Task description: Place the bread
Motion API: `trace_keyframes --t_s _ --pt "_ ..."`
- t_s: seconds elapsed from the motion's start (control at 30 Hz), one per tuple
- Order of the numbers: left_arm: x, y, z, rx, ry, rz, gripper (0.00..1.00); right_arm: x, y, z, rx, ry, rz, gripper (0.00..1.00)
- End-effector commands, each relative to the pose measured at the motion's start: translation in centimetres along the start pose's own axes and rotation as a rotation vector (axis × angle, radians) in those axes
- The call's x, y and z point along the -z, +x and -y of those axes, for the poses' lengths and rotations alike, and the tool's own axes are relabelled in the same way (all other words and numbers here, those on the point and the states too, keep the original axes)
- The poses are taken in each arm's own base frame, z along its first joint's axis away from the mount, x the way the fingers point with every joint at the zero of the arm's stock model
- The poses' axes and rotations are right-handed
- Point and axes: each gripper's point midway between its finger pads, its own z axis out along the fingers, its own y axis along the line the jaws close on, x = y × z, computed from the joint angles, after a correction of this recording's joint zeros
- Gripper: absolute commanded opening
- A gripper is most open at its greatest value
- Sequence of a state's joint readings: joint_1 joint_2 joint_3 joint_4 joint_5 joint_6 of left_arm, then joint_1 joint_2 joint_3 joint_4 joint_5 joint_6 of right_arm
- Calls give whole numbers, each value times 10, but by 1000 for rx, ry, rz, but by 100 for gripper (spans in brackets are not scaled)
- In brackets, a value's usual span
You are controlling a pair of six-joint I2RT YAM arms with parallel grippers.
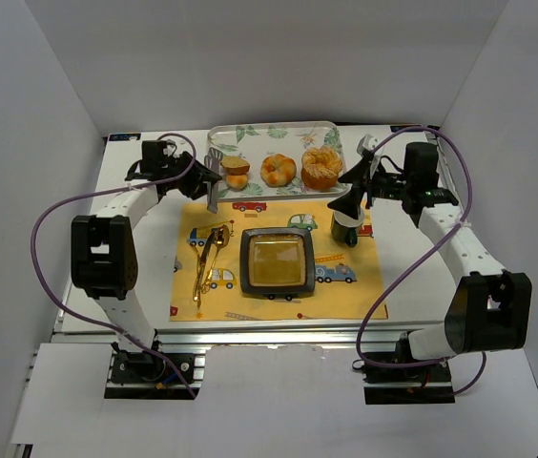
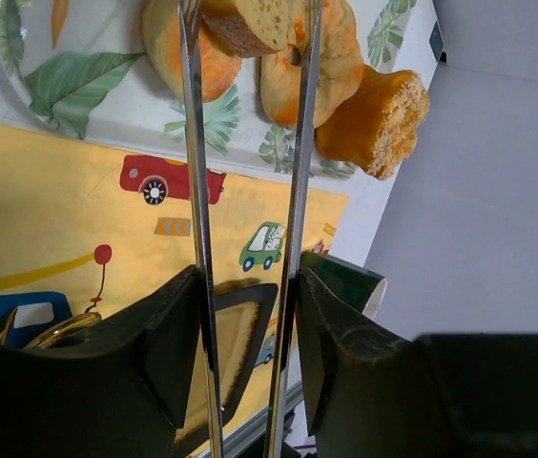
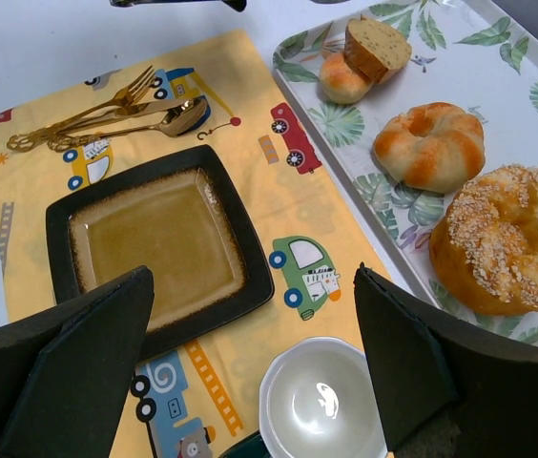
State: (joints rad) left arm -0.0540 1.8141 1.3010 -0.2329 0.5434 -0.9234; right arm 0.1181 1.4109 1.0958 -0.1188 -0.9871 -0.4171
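The bread (image 1: 236, 165), a small tan slice with a brown crust, is at the left end of the leaf-print tray (image 1: 271, 135), leaning on a small round bun (image 1: 237, 181). My left gripper (image 1: 204, 177) is partly open around metal tongs (image 2: 196, 172). The tong arms reach to the bread (image 2: 250, 21), which sits between their tips at the top edge of the left wrist view; I cannot tell whether it is clamped. It also shows in the right wrist view (image 3: 377, 48). My right gripper (image 1: 355, 186) is open and empty above a cup, and it also shows in its wrist view (image 3: 253, 277).
A knotted roll (image 1: 278, 170) and a ring-shaped seeded pastry (image 1: 321, 168) lie on the tray. A square dark plate (image 1: 250, 262) sits on the yellow car-print mat (image 1: 345, 296). A gold fork and spoon (image 1: 207, 260) lie to its left. A green cup (image 1: 347, 227) stands to its right.
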Motion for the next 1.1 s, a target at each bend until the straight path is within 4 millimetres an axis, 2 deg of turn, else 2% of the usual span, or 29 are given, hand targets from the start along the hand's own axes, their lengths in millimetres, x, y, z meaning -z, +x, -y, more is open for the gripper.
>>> trace_keyframes --t_s 0.0,0.17,0.53,1.07 --pt "6 -11 23 -9 48 19 52 7 -15 -4 45 -2 43 89" --pt "0 -11 21 14 35 -6 53 8 -16 -4 46 0 49 89" --pt "1 1 8 59 -2 -41 55 12 -14 -4 43 2 62 89" --pt "-2 5 1 74 -24 -63 56 15 -10 -6 24 -2 70 89"
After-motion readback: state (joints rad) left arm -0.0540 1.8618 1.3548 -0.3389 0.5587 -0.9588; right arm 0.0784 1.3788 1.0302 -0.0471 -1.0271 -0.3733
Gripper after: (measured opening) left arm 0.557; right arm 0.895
